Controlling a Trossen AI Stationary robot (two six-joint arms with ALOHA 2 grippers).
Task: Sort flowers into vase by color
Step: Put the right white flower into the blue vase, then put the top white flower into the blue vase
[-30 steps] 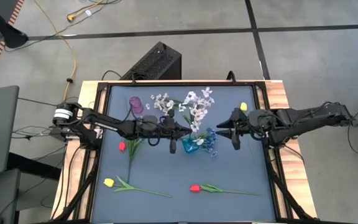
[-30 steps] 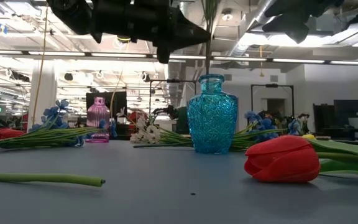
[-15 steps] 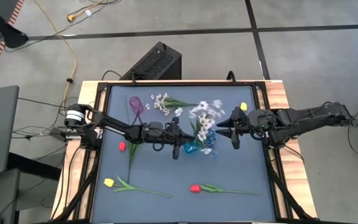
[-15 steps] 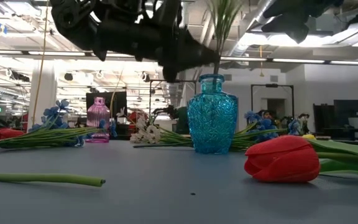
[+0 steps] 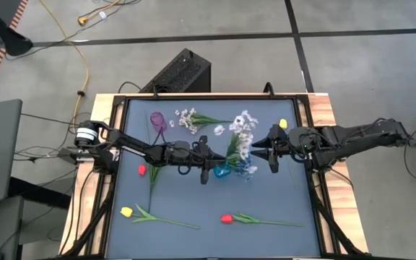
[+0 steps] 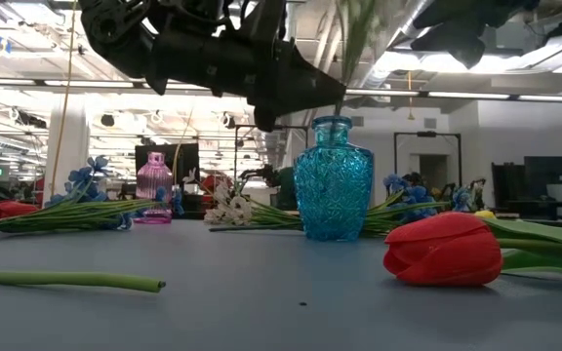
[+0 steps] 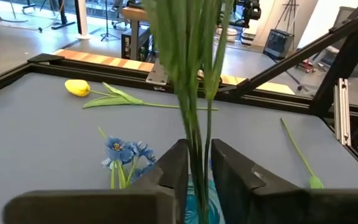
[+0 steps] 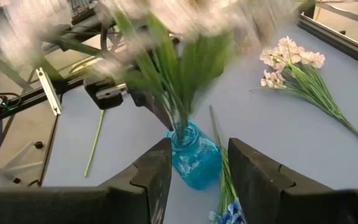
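Note:
My left gripper [image 5: 209,165] is over the table's middle, beside the mouth of the blue glass vase [image 5: 221,170], opening to let go of a sprig of white flowers [image 5: 240,133]. The stems go down into the vase's neck [image 6: 333,122]. The blossoms stand above the vase, toward the right. My right gripper [image 5: 268,152] hovers open just right of the vase, which shows between its fingers in the right wrist view [image 8: 192,155]. A second white sprig [image 5: 191,118] lies flat near the far edge. Blue flowers [image 5: 246,167] lie beside the vase. A small pink vase [image 5: 157,120] stands far left. My left gripper is letting go of the white sprig's green stems [image 7: 196,146] between its two fingers [image 7: 174,167], just above the vase's mouth. It comes level from the table's left, the fingers lying across the stems. The sprig stands nearly upright, its lower end inside the vase.
Tulips lie flat on the blue mat: red ones [image 5: 226,218] [image 5: 141,170], yellow ones [image 5: 126,211] [image 5: 282,123]. In the low view the near red tulip [image 6: 442,249] lies right of the vase. A raised black frame [image 5: 118,101] rims the table.
My left gripper has moved right and down to the vase, carrying the white sprig. The stems, which hung above the vase's mouth, now reach into its neck. The blossoms have swung right, over the vase. My right gripper has kept still.

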